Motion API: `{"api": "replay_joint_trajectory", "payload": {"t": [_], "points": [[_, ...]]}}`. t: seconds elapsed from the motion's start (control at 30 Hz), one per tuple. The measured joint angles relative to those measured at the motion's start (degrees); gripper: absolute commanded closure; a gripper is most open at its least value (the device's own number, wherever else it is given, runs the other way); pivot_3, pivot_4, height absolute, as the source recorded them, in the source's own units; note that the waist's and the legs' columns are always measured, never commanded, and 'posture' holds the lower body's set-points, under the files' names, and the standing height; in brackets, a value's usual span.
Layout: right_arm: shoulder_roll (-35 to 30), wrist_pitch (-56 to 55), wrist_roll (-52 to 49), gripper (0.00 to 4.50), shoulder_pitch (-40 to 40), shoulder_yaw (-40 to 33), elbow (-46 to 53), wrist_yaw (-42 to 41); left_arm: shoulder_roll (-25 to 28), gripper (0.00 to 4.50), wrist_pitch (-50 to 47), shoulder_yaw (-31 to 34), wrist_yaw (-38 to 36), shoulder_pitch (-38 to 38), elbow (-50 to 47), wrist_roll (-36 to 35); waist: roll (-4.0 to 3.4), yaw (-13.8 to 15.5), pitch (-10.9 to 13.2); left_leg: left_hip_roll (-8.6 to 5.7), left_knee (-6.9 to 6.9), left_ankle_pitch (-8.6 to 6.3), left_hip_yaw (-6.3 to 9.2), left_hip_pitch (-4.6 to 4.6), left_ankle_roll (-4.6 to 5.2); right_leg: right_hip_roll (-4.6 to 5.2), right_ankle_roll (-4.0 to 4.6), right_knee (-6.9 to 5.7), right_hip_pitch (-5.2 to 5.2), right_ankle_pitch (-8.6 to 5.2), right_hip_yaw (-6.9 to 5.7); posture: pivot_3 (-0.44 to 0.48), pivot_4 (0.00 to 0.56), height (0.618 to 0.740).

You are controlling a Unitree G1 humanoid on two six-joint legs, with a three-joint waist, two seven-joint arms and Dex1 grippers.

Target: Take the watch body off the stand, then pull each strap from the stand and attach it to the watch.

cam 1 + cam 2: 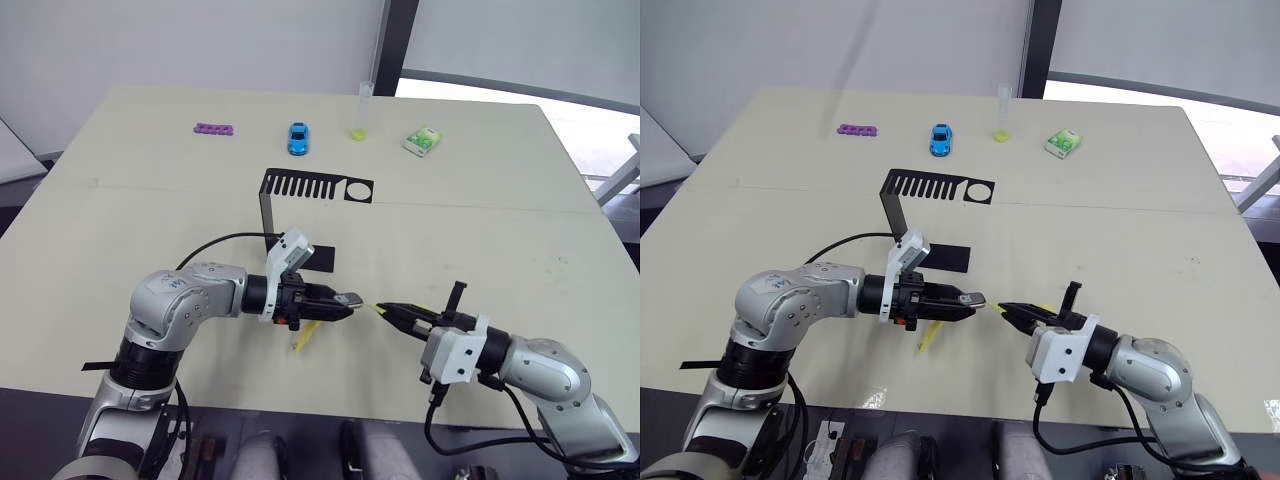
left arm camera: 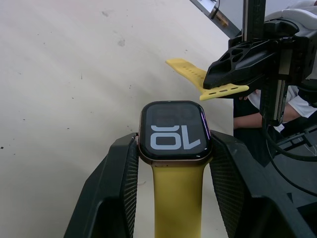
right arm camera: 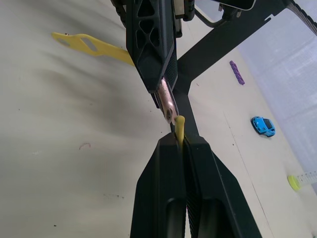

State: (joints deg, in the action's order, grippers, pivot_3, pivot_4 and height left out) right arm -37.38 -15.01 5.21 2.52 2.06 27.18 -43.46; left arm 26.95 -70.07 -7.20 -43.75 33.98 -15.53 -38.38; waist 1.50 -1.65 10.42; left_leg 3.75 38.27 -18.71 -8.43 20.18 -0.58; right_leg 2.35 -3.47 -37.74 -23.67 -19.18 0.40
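Left wrist view: left hand [image 2: 173, 163] pinches watch body [image 2: 175, 130] (one strap [image 2: 179, 198] apparently attached); right hand [image 1: 385, 309] pinches second strap [image 2: 205, 82].

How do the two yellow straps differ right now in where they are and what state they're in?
The first strap is already joined to the watch body, which the left hand clamps; it trails from the case toward the table. The second strap is not yet attached: the right hand pinches it and holds its end just short of the watch body's free edge. Both are yellow, and both are off the stand.
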Motion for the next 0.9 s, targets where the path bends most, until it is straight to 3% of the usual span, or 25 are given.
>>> {"api": "replay_joint_trajectory", "payload": {"t": [0.9], "points": [[0.0,-2.1,0.1,4.50,-1.3,1.5,-2.6,0.2,-1.0,2.91,0.0,0.0,1.7,0.0,0.5,-0.5,0.00,0.0,0.0,0.00,0.01,0.00,0.00,0.00,0.00,0.00,0.00,-0.01,0.00,0.00,0.00,0.000,0.150,0.740]]}}
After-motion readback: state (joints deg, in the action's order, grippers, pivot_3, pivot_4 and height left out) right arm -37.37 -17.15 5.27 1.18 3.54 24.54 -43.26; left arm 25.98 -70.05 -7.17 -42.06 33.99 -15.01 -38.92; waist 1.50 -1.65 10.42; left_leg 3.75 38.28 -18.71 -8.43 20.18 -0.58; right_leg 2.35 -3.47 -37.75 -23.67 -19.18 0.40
